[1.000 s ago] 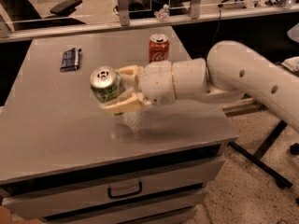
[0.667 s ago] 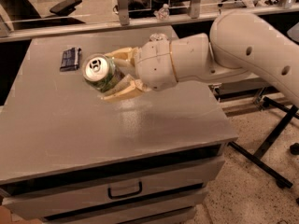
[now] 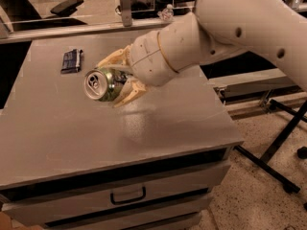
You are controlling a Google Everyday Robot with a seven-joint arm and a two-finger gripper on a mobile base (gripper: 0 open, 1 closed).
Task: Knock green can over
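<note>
Nearest the camera: the front of the table [image 3: 57, 162] carries a drawer [image 3: 120, 195] with a dark handle [image 3: 128, 195], and a second drawer front shows below it. To the right, a speckled floor [image 3: 249, 195] with the black legs of a stand [image 3: 280, 143] crossing it.

Table top: grey, flat, faintly glossy.

Mid-table, left of centre: the can [image 3: 101, 84] is held with its axis close to horizontal, silver top and pull tab facing the camera and slightly left, green and white body pointing back toward the arm. It is clear of the table; a faint reflection lies on the surface just beneath and to the right of it.

The gripper [image 3: 107, 84] is closed around the can's body, one cream finger [image 3: 112, 59] above and behind, the other below and in front. The can is held between them.

The arm [image 3: 230, 28], white and bulky, runs from the gripper up to the right and out of the picture.

Further back, near the left rear corner: a dark flat packet [image 3: 71, 61], well apart from the can.

Beyond the rear edge: a small clear bottle [image 3: 166, 13], and a black chair [image 3: 67, 6] at the far left.
</note>
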